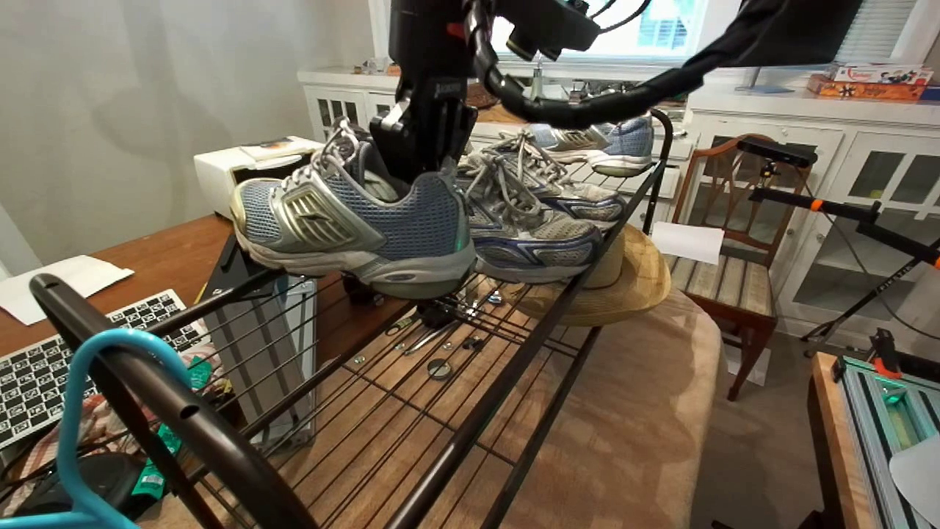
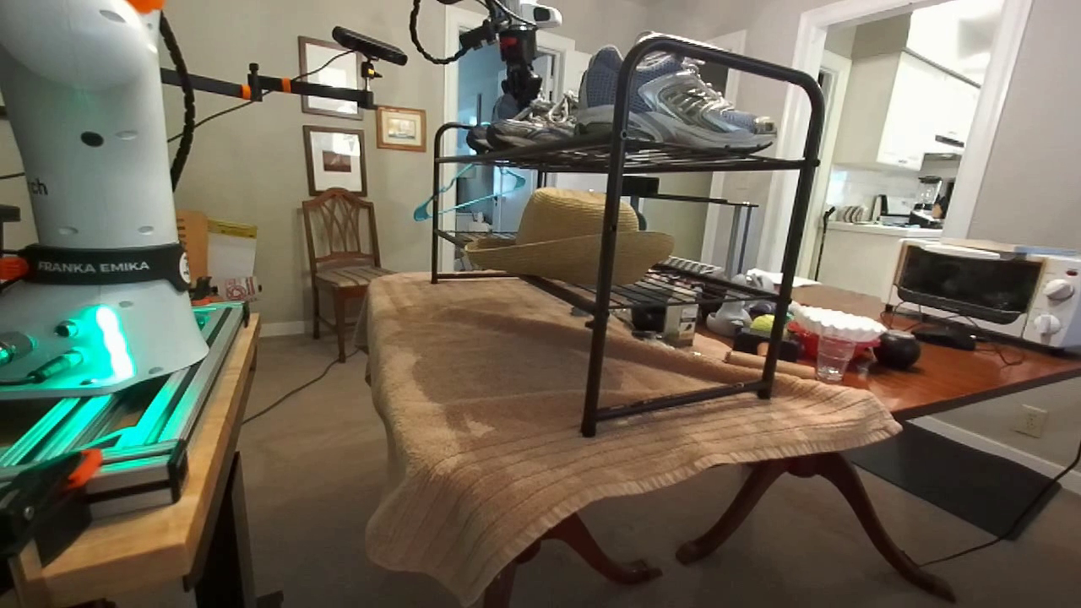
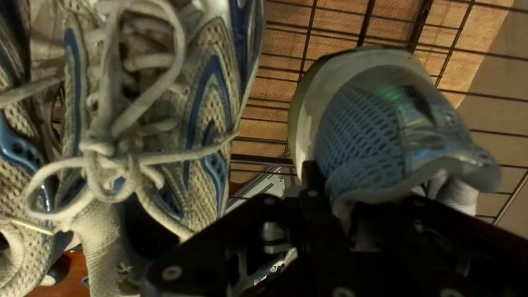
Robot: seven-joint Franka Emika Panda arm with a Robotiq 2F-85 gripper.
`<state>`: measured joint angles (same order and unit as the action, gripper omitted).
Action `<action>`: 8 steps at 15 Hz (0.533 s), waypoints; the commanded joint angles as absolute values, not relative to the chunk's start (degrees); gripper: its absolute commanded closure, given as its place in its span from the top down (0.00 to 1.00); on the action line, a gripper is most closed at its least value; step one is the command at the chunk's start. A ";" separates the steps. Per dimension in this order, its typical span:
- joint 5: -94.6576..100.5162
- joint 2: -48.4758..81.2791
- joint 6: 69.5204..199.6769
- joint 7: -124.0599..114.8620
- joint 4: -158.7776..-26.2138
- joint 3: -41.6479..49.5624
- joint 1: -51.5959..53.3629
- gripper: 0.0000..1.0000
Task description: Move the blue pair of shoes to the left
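My gripper [image 1: 426, 163] holds a light-blue mesh shoe [image 1: 422, 220] with silver panels by its heel collar. In the wrist view the gripper [image 3: 348, 200] has one finger outside the heel and one inside the opening of this shoe [image 3: 363, 136]. Whether its sole touches the rack cannot be told. Two grey mesh sneakers [image 1: 540, 235] with dark blue panels and midsole and white laces sit side by side on the rack's top; they fill the left of the wrist view [image 3: 161, 103]. The matching light-blue mesh shoe [image 2: 692, 110] stands beyond them, at the rack's other end.
The dark metal rack [image 2: 610, 253] has raised end bars [image 1: 198, 419] and a wire top. A straw hat [image 2: 583, 245] lies on the lower shelf. A light blue hanger [image 1: 70, 441] hangs on the end bar near the held shoe. A chair [image 1: 723, 272] stands behind.
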<state>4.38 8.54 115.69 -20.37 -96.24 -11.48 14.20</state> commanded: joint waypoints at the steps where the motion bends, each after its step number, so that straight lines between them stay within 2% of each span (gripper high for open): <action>1: 4.46 6.27 115.20 -24.26 -99.62 -11.06 14.59 0.03; 7: 5.49 5.96 115.35 -25.51 -102.03 -10.45 14.07 0.03; 8: 5.88 5.89 115.43 -25.27 -102.19 -10.36 14.01 0.36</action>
